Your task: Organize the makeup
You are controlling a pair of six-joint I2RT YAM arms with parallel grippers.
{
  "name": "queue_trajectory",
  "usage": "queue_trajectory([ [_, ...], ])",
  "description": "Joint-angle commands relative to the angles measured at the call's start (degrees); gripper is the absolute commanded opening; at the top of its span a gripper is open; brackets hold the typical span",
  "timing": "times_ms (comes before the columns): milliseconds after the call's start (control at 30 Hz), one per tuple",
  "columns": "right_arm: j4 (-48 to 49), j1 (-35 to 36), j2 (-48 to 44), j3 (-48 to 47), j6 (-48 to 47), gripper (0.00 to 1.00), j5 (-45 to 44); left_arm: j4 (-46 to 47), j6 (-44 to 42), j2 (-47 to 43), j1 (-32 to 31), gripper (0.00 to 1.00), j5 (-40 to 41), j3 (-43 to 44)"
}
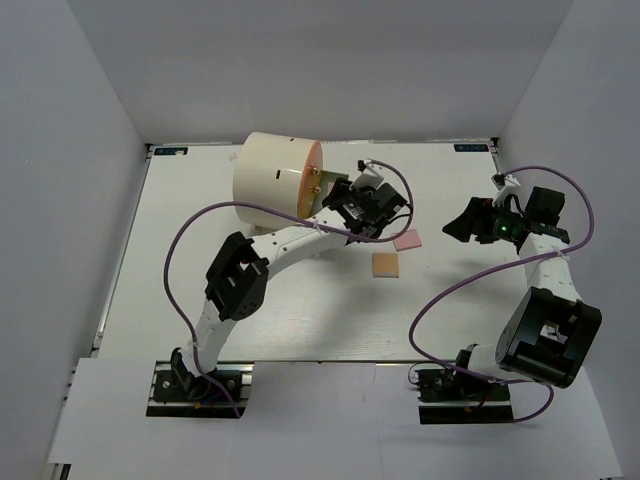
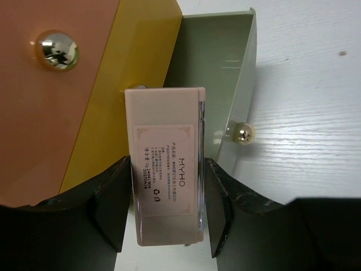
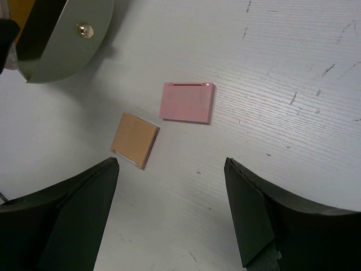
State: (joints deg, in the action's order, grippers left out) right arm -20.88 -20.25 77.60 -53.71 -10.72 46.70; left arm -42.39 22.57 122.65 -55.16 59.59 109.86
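Lengthwise, snug in the left gripper [image 2: 166,195], beige case [image 2: 163,141], nose toward the drawer [image 2: 217,68]; right gripper [image 3: 172,164] wide, empty.

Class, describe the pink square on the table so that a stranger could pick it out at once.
Start from the big cream cylinder at the back of the table. To its right, two flat pieces lie close together on the white top. It is the pink square, farther back than the tan square.
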Motion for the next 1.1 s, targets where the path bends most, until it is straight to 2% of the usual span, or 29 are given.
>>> queue_trajectory([
  [0, -0.03, -0.05, 0.27, 0.28, -0.44, 0.82, 1.29, 3.63, -6.82, 0.57, 1.36, 0.47, 4.04, 1.14],
  [200, -0.21, -0.14, 0.18, 0.36, -0.44, 0.83, 1.47, 6.62, -11.22, 2.15, 2.69, 0.56, 4.48, 1.84],
  [400, -0.3, 0.03, 0.18, 0.36, -0.62, 0.85, 1.73, 5.92, -11.93, 3.82, 3.39, 0.81, 3.52, 2.72],
  [533, -0.56, 0.04, 0.27, 0.28, -1.14, 0.88, 2.87, 5.13, -10.62, 2.43, 3.39, 0.85, 2.28, 2.72],
  [733, -2.4, 1.35, 0.36, 0.01, -6.49, 0.89, 6.64, 5.65, -9.21, -3.02, 2.25, 0.77, -1.93, 3.08],
  [800, -3.28, 2.23, 0.53, -0.34, -10.52, 0.89, 6.92, 5.57, -7.63, -6.62, 2.25, 0.68, -4.56, 2.38],
  [867, -2.85, 4.16, 0.71, -0.43, -12.56, 0.89, 5.08, 4.69, -4.75, -11.26, 2.25, 0.57, -11.05, 1.24],
  [900, -2.67, 4.6, 1.32, -0.34, -14.57, 0.89, 4.37, 4.77, -3.68, -13.21, 2.25, 0.48, -13.69, -1.47],
  [933, -2.15, 6.26, 1.76, -0.51, -15.46, 0.89, 2.37, 5.91, -2.45, -15.14, 2.25, 0.44, -19.28, -3.67],
  [1000, -2.32, 8.46, 4.12, -1.56, -17.65, 0.89, -0.88, 10.02, -1.83, -22.52, 2.25, 0.39, -25.55, -9.2],
  [1033, -2.58, 10.04, 5.35, -2.18, -17.84, 0.89, -2.65, 11.44, -0.87, -25.41, 2.94, 0.39, -32.1, -15.49],
  [1067, -2.5, 11.71, 6.41, -2.71, -17.76, 0.89, -4.4, 13.02, 0.1, -28.49, 2.95, 0.39, -35.13, -19.04],
])
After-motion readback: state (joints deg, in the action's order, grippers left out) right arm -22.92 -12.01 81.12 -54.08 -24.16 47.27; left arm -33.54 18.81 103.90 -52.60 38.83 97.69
